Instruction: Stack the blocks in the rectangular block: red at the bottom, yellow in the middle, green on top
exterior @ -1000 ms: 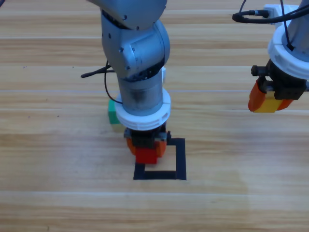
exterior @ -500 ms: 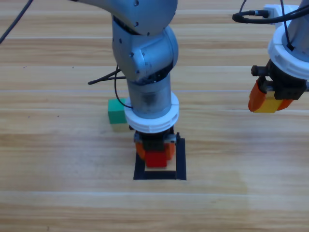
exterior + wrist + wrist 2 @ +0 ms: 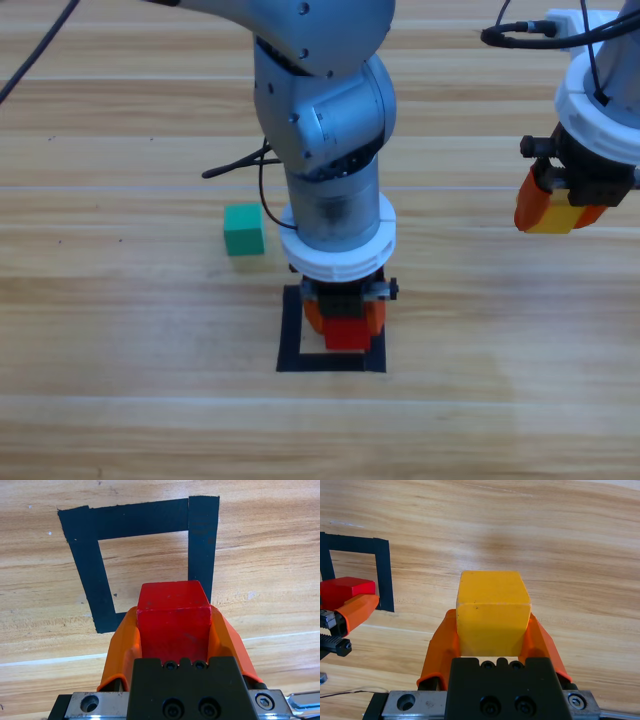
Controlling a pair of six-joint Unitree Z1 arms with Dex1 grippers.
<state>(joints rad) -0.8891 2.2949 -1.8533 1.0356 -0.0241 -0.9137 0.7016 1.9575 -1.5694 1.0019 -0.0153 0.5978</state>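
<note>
Wooden table [image 3: 120, 400], plank grain running L–R, fills the high view. Left arm [image 3: 325, 130], grey, comes down from top edge at centre and hides the far side of the black tape rectangle [image 3: 290, 345]; near bar and both side bars show. Right arm [image 3: 600, 90] hangs at the upper-right edge, well apart from the rectangle, w/ a black cable [image 3: 520, 32] looping off its top.

Left gripper [image 3: 345, 318]: orange jaws clamped on the red cube [image 3: 346, 333], one jaw on each side face. High view puts the cube over the rectangle's right half; in the left wrist view [image 3: 173, 617] the tape outline [image 3: 150, 517] lies beyond the cube, its hollow centre bare wood. Whether the cube touches the table cannot be told.

Right gripper [image 3: 560, 212]: jaws closed on the yellow cube [image 3: 556, 215], held above the table; right wrist view [image 3: 492, 611] shows both side faces gripped, w/ the left gripper [image 3: 350, 611] and red cube [image 3: 346, 591] off at its left edge.

Green cube [image 3: 243, 229]: alone on the table, left of the left arm, outside the rectangle, near its far-left corner, touching nothing.
</note>
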